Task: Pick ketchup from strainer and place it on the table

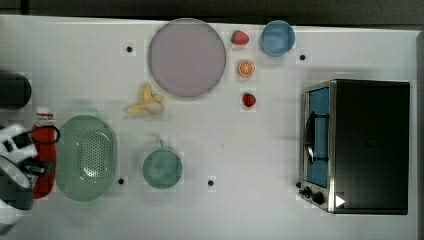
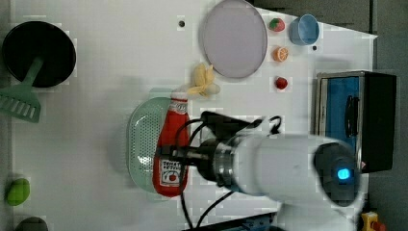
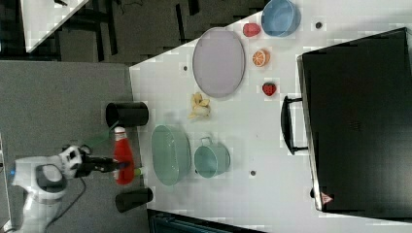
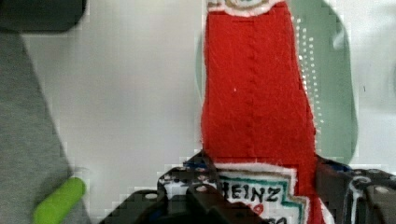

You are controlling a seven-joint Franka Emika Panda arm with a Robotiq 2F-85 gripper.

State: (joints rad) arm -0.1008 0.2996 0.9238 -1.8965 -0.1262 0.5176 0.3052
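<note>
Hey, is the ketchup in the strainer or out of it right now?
Out. The tool grips the ketchup at its label, beside the strainer, whose perforated bottom lies bare.

In the wrist view the ketchup (image 4: 254,93) is cut off at both ends, its cap out of frame and its label running off the edge. In the top view the arm covers part of the bottle.
</note>
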